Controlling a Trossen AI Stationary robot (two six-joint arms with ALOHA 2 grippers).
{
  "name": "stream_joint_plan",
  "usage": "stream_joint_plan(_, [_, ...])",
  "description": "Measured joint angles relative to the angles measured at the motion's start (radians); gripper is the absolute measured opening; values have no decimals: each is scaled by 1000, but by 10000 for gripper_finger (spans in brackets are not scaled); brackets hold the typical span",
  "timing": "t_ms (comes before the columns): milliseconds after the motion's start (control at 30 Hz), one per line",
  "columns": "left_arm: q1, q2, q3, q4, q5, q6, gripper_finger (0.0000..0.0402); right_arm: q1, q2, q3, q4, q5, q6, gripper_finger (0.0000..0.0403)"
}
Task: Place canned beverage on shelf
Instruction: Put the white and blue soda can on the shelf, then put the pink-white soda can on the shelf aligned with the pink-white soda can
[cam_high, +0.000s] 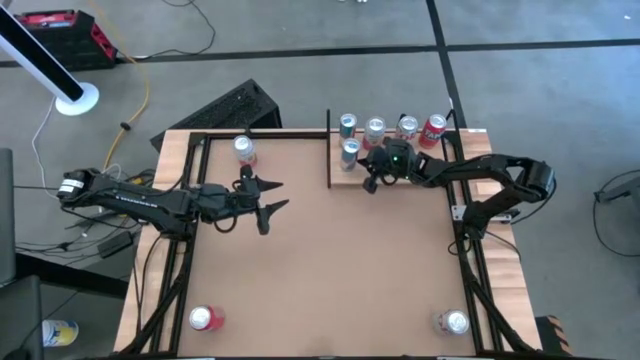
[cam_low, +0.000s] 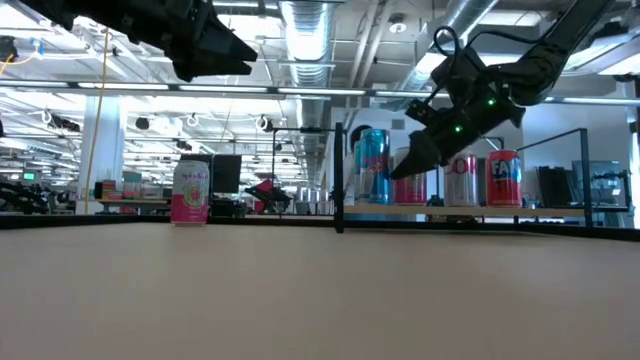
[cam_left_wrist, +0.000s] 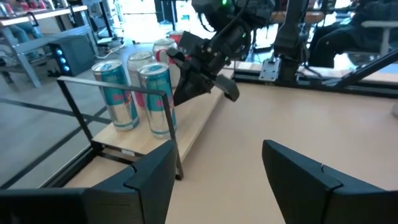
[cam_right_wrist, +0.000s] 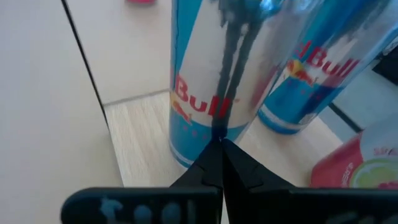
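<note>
The shelf (cam_high: 345, 178) holds five upright cans; the right claw (cam_high: 371, 183) hovers closed and empty, the left claw (cam_high: 272, 201) open.

You have a brown tabletop (cam_high: 330, 260) with the pale wood shelf (cam_high: 400, 172) at its far edge carrying five upright cans (cam_high: 375, 130), a pink can (cam_high: 245, 149) near the far left corner, and one can at each near corner.
</note>
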Motion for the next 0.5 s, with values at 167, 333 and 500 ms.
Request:
stream_joint_plan(167, [0,0,0,-1,-14,6,223,6,-1,7,11,0,4,21])
stream_joint_plan(333, [0,0,0,-3,-31,5,223,7,-1,10,-98,1,-7,21])
stream_joint_plan(500, [14,-1,0,-31,-210,38,223,31,-20,11,-223,6,12,21])
